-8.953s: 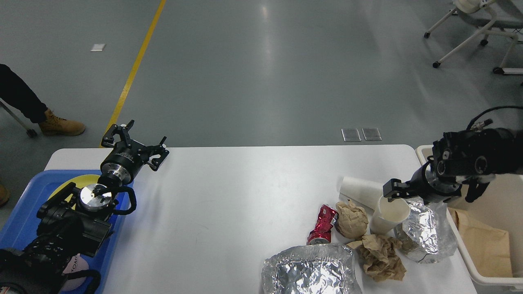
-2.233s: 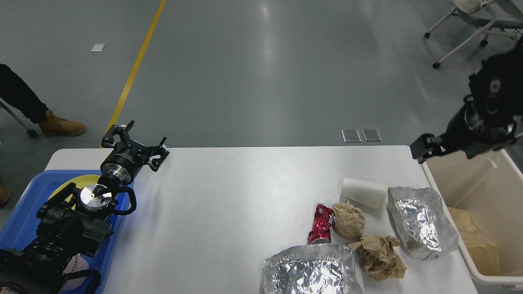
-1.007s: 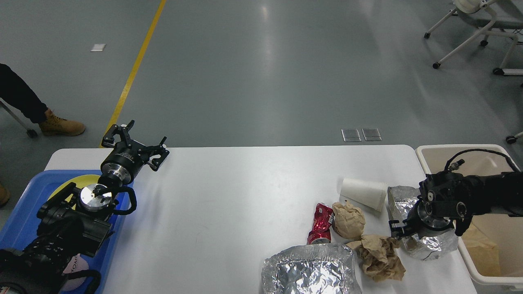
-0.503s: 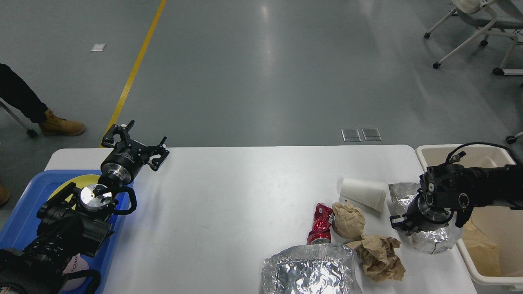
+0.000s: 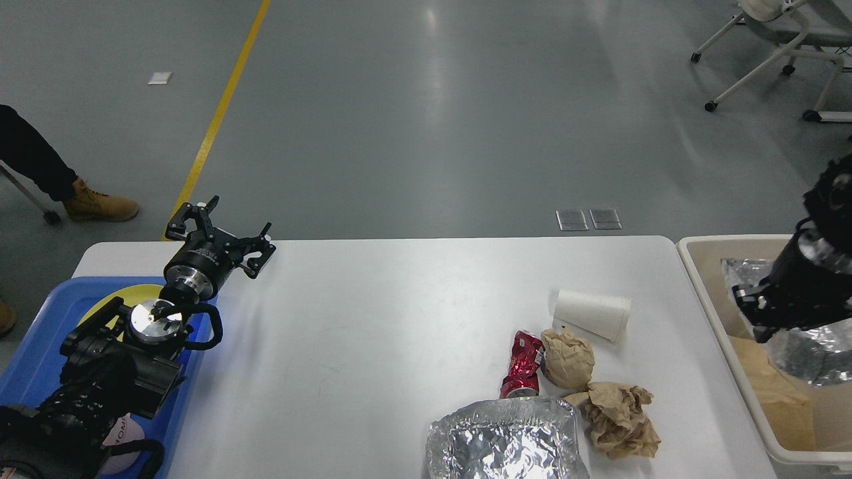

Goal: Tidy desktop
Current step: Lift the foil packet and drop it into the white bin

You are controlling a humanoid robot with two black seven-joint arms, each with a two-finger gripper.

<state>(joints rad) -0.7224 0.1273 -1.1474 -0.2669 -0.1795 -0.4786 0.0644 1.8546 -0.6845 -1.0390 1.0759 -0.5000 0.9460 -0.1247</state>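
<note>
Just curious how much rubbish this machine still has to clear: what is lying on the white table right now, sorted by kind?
White paper cup, on its side: 1
Crushed red can: 1
Crumpled brown paper wads: 2
Crumpled foil: 1
Total: 5

One more foil piece is over the beige bin at the right gripper, not counted.

bright, even overhead light | floor [image 5: 432, 40] glare | sharp, perhaps mild edge distortion

We can read almost no text here. On a pale round object [image 5: 123, 432] under our left arm some dark letters show, perhaps "OM", but they are cut off. The red can [image 5: 524, 366] shows no print that we can read.
</note>
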